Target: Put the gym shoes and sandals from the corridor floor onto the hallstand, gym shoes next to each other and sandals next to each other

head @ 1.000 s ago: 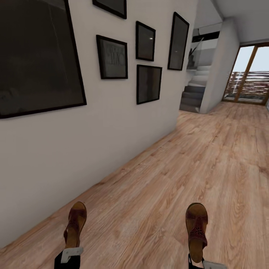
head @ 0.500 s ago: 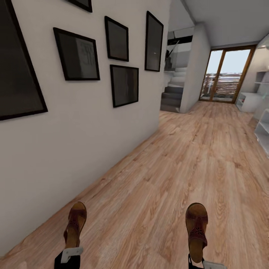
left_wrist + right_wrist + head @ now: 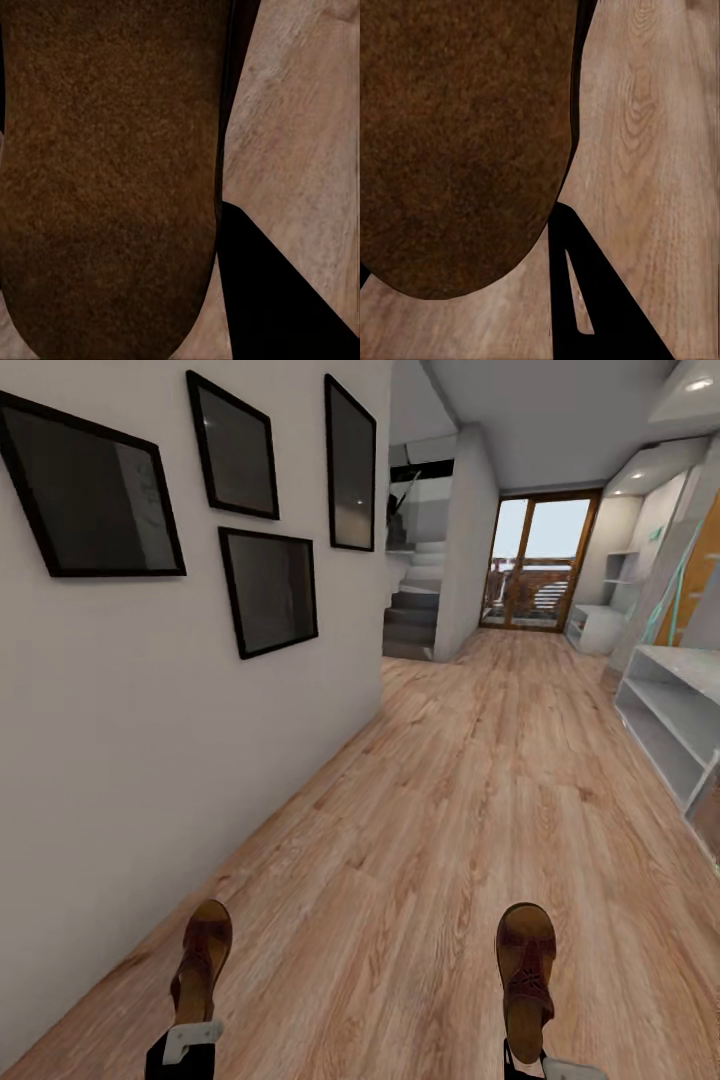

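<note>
I hold one dark brown sandal in each hand, toes pointing forward above the corridor floor [image 3: 440, 840]. The left sandal [image 3: 203, 958] is held at its heel by my left gripper [image 3: 188, 1038], which is shut on it. The right sandal [image 3: 526, 975] is held the same way by my right gripper [image 3: 528, 1058]. Each wrist view looks along a brown sole, the left sandal [image 3: 105, 172] and the right sandal [image 3: 457, 135], with wood planks beyond. The light-grey hallstand [image 3: 672, 710] with two open shelf rows stands along the right wall ahead. The gym shoes are out of view.
A white wall with black picture frames [image 3: 265, 590] runs close along my left. Grey stairs [image 3: 412, 615] rise at the far left of the corridor, and a glazed door [image 3: 535, 565] closes its end. A small white bench [image 3: 595, 628] stands near the door.
The camera has swung to the right: the framed wall slid left and the hallstand came into view at the right. Both sandals keep their place in my grippers.
</note>
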